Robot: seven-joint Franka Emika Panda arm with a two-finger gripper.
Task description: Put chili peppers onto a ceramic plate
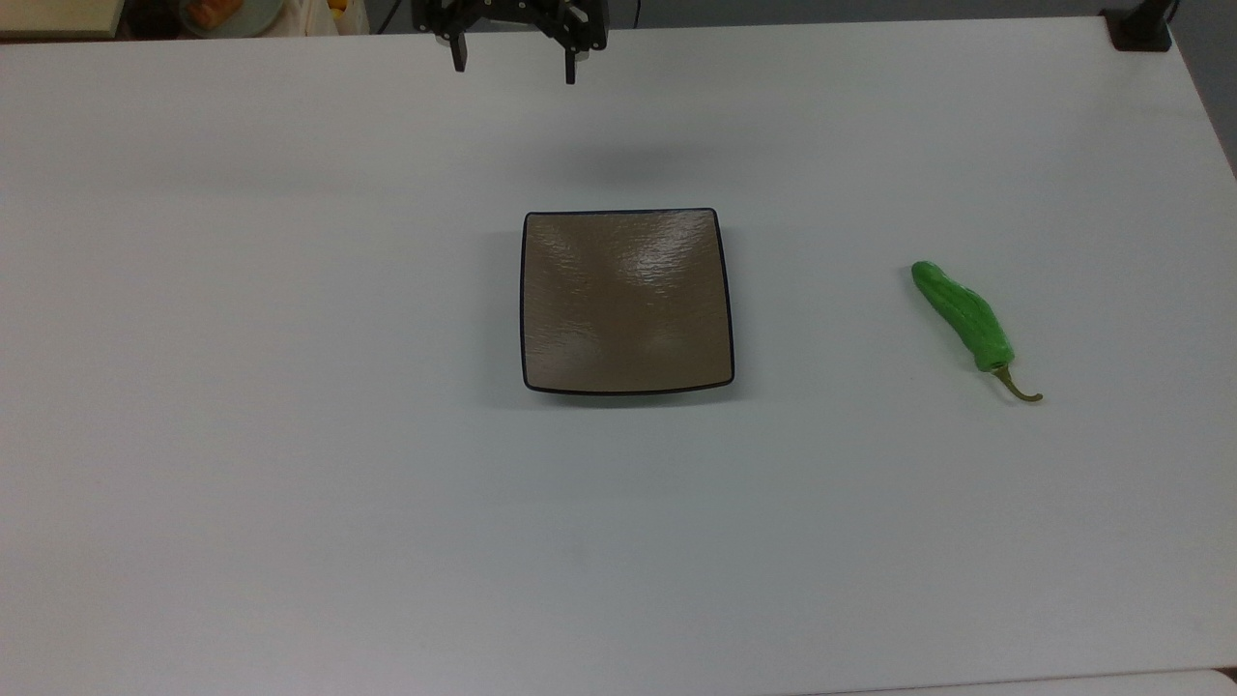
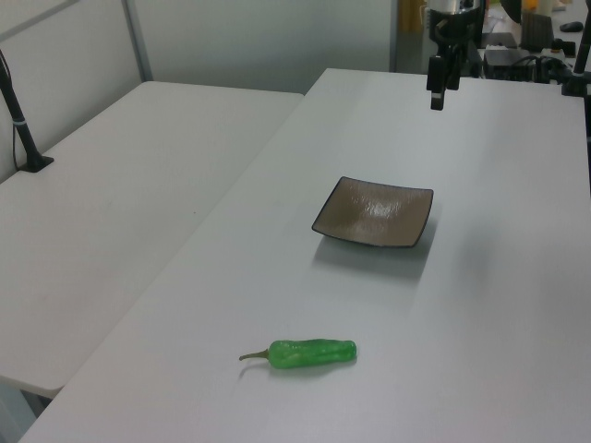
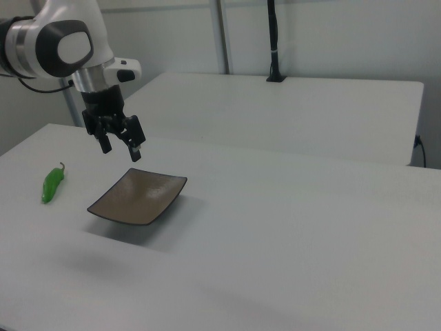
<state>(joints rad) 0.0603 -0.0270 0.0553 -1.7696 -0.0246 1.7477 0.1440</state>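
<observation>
You had one ceramic plate (image 1: 626, 302) on the white table (image 1: 290, 435), and it held nothing. One chili pepper (image 1: 963, 317) lay flat on the table, well apart from the plate, toward the top view's right, stem pointing to the lower right. One gripper (image 1: 514, 63) hung above the table beyond the plate's far edge in the top view, fingers spread wide with nothing between them. The right view showed the arm's white body (image 3: 62, 41) above the gripper; the left view showed a second table (image 2: 120, 203) alongside.
</observation>
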